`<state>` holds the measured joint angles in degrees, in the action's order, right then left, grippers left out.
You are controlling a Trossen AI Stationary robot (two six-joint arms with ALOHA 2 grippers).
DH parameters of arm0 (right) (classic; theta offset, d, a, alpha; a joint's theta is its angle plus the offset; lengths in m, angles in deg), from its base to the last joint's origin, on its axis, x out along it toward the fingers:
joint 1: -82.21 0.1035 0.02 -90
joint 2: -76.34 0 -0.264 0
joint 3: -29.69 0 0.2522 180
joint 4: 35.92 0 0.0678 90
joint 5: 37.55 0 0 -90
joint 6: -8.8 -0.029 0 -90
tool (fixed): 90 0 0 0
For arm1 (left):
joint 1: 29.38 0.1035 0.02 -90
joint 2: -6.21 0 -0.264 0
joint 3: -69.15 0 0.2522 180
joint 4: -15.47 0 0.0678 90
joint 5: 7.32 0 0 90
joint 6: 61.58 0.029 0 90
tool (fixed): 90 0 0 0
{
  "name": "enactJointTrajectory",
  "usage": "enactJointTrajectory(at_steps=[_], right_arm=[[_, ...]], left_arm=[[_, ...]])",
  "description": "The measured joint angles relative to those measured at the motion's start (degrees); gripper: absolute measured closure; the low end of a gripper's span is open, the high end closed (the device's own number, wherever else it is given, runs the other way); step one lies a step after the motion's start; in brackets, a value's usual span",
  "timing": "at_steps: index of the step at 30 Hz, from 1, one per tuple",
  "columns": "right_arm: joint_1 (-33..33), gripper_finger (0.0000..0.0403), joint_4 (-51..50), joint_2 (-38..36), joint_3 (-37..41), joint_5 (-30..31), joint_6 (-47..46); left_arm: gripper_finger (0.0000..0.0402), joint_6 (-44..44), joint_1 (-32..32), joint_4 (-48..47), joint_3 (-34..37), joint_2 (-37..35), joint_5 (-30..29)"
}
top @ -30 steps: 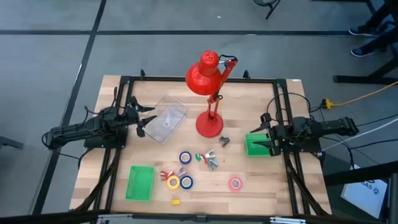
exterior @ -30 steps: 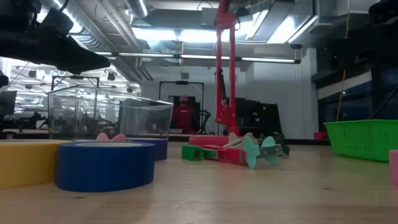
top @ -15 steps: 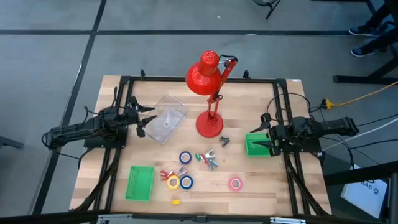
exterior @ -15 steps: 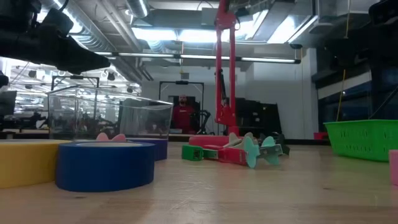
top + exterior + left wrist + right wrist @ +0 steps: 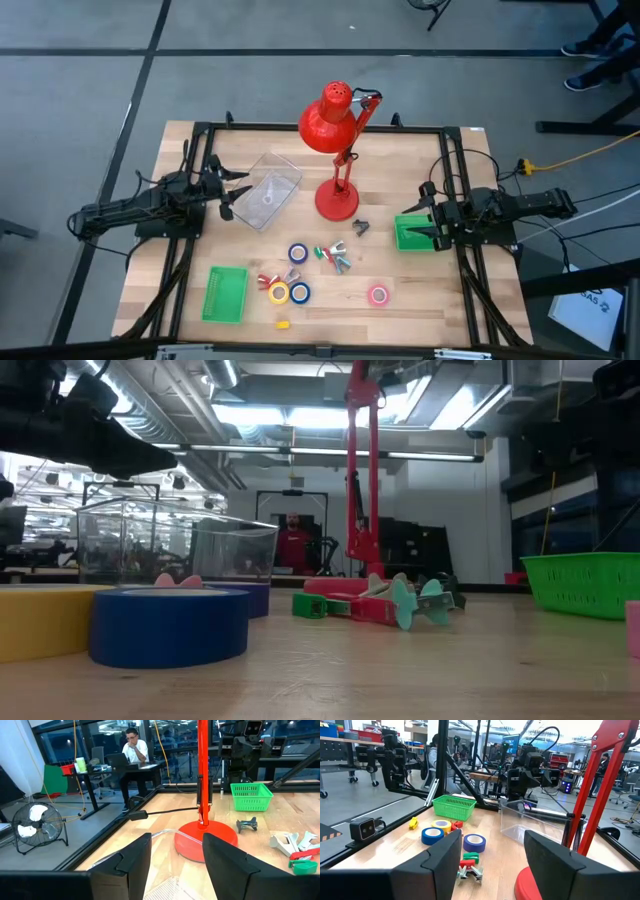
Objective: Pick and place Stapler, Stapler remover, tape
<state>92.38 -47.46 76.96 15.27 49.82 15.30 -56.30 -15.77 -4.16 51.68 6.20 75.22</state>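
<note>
Tape rolls lie flat on the near half of the wooden table: blue (image 5: pixel 298 253), yellow (image 5: pixel 279 293), blue (image 5: pixel 300 292) and pink (image 5: pixel 378 294). Claw-shaped stapler removers lie in a cluster (image 5: pixel 338 260), with small red and green pieces (image 5: pixel 322 253) that may be a stapler. A dark remover (image 5: pixel 359 228) lies by the lamp's base. My left gripper (image 5: pixel 235 190) stands open at the table's left edge, level, beside a clear box (image 5: pixel 268 190). My right gripper (image 5: pixel 412 224) stands open at the right edge, above a green basket (image 5: pixel 412 238).
A red desk lamp (image 5: pixel 336 150) stands at the table's middle. A second green basket (image 5: pixel 226 294) sits at the near left. A small yellow piece (image 5: pixel 283 324) lies at the near edge. Black frame rails run along both sides. A person sits beyond the table.
</note>
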Motion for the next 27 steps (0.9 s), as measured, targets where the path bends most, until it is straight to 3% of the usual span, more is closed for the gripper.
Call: enactJointTrajectory(at_steps=[4,7,12,15,17,20,27], right_arm=[[0.0,0.0185,0.0,0.0,0.0,0.0,0.0],[0.0,0.0185,-0.1,0.1,0.0,5.5,-2.0],[0.0,0.0185,-0.3,0.1,0.0,0.7,-31.4],[0.0,0.0185,1.1,0.1,0.0,2.0,-41.3],[0.0,0.0185,-0.2,0.1,0.0,5.6,-44.2],[0.0,0.0185,-0.6,1.1,0.0,6.0,-45.3],[0.2,0.0185,-4.4,9.6,-2.9,6.7,-40.2]], left_arm=[[0.0228,0.0,0.0,0.0,0.0,0.0,0.0],[0.0227,0.0,0.0,0.0,0.0,0.0,0.0],[0.0227,0.0,0.0,-0.1,0.0,0.0,0.0],[0.0228,0.0,0.0,-0.1,0.0,0.0,0.0],[0.0227,0.0,0.0,-0.1,0.0,0.0,0.0],[0.0226,0.0,0.0,-0.1,0.0,0.0,0.0],[0.0227,0.0,0.0,-0.1,0.0,0.0,0.0]])
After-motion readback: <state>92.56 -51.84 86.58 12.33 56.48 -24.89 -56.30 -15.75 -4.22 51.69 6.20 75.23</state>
